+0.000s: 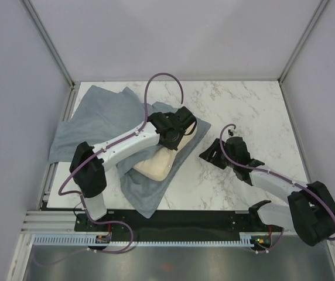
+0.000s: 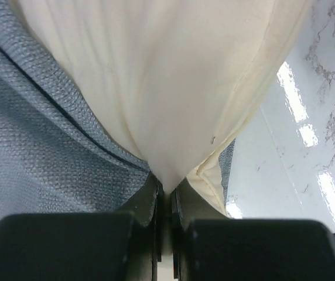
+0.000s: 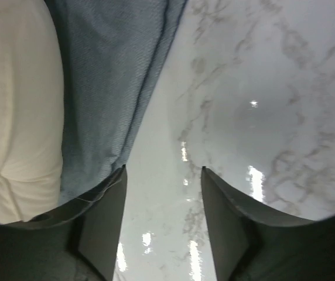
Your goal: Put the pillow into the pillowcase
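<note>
The cream pillow (image 1: 163, 159) lies on the grey-blue pillowcase (image 1: 97, 117), which is spread over the left half of the table. My left gripper (image 1: 186, 129) sits over the pillow's far right end. In the left wrist view it (image 2: 166, 188) is shut on a pinched fold of the pillow (image 2: 173, 76), with pillowcase cloth (image 2: 38, 146) to its left. My right gripper (image 1: 210, 157) hangs open just right of the pillow. Between its fingers (image 3: 163, 172) only bare marble shows, and the pillowcase edge (image 3: 109, 76) and the pillow (image 3: 15, 117) lie to its left.
The white marble table (image 1: 249, 111) stretches to the right of the cloth. Grey walls close in the back and both sides. A black mounting rail (image 1: 179, 219) with both arm bases runs along the near edge.
</note>
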Motion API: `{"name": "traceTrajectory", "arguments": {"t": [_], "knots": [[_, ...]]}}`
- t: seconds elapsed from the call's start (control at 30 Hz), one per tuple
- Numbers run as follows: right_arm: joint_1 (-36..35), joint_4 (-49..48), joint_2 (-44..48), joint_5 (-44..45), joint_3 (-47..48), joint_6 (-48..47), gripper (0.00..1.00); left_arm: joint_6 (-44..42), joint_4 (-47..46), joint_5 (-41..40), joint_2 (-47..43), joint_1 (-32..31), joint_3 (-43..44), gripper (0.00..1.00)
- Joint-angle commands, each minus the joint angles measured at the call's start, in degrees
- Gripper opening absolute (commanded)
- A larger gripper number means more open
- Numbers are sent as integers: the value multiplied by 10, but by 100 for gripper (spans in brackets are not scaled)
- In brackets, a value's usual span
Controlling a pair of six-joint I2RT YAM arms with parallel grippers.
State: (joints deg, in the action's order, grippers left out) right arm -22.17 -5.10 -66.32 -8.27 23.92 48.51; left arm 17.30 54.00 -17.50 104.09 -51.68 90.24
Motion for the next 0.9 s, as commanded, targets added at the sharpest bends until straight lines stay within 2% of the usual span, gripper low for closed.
{"name": "traceTrajectory", "arguments": {"t": [0.0, 0.23, 0.4, 0.63, 0.67, 0.7, 0.8, 0.83, 0.87], "knots": [[-47, -108, -40, 8, 9, 50, 64, -10, 52, -40, -65, 4, 59, 2], [-123, -188, -157, 79, 35, 149, 71, -7, 85, -68, -80, 13, 83, 2], [-172, -206, -221, 147, 58, 194, 71, -6, 85, -71, -84, 18, 87, 2], [-214, -239, -331, 188, 114, 247, 69, -12, 88, -70, -89, 25, 99, 2], [-216, -246, -340, 189, 117, 253, 66, -13, 88, -70, -91, 26, 98, 2], [-217, -280, -348, 189, 113, 258, 49, -15, 88, -69, -93, 30, 98, 2], [-211, -316, -357, 208, 111, 238, 17, -17, 88, -68, -100, 38, 94, 2], [-208, -316, -352, 208, 116, 227, 11, -17, 88, -68, -103, 40, 93, 2], [-198, -314, -348, 203, 121, 215, 0, -17, 88, -68, -105, 43, 93, 2]]}}
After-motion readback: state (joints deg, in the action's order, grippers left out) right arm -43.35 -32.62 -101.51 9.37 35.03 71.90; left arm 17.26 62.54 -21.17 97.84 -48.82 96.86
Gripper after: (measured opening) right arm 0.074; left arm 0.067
